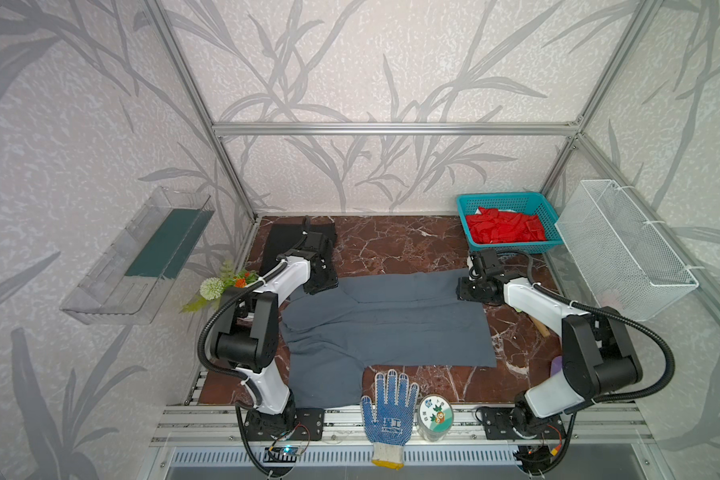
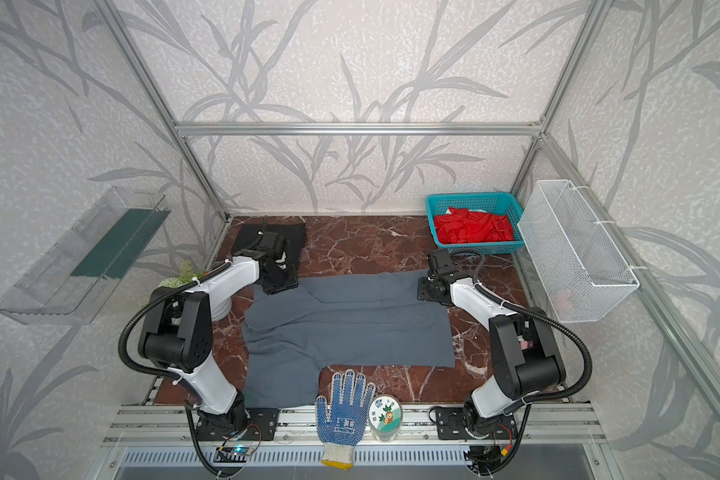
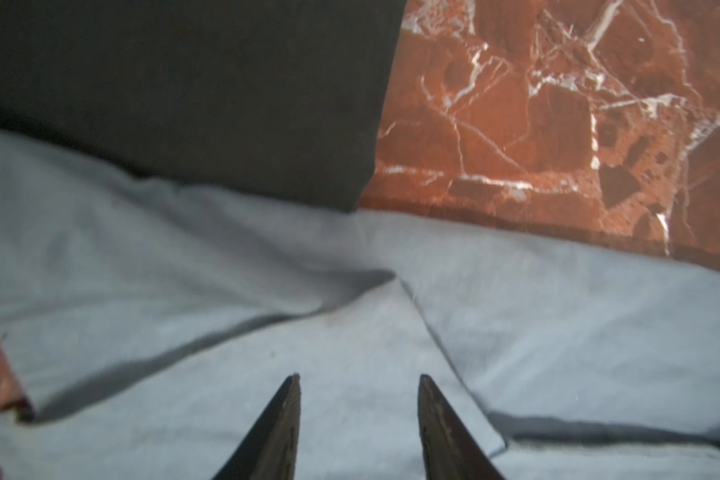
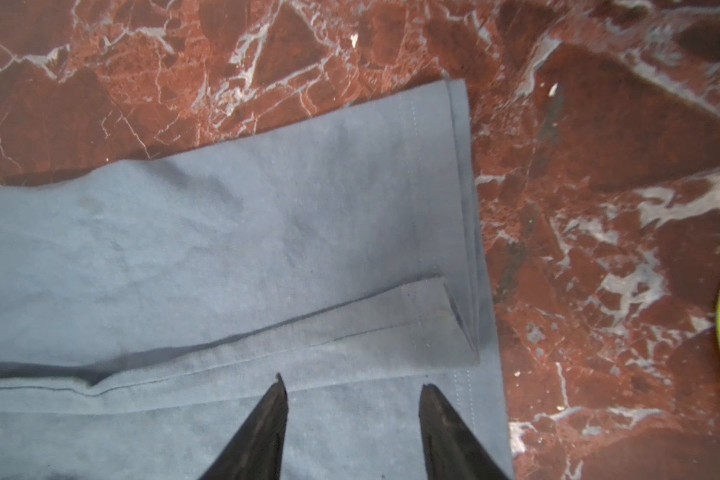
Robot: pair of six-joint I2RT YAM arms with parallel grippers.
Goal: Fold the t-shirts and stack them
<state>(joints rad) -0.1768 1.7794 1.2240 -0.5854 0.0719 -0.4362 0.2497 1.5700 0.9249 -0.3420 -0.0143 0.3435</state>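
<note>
While the black t-shirt (image 1: 279, 241) lies folded in the far left corner of the marble table (image 1: 391, 245), the left gripper (image 3: 358, 378) hangs just beside it, jaws spread, pinching nothing, over the far end of the slate grey t-shirt (image 1: 385, 328). That grey shirt stretches across the middle, a far strip folded over, its edge touching the black one. At the right hem, the right gripper (image 4: 352, 381) hovers, jaws apart, empty. Beyond sits a teal basket (image 1: 499, 202).
</note>
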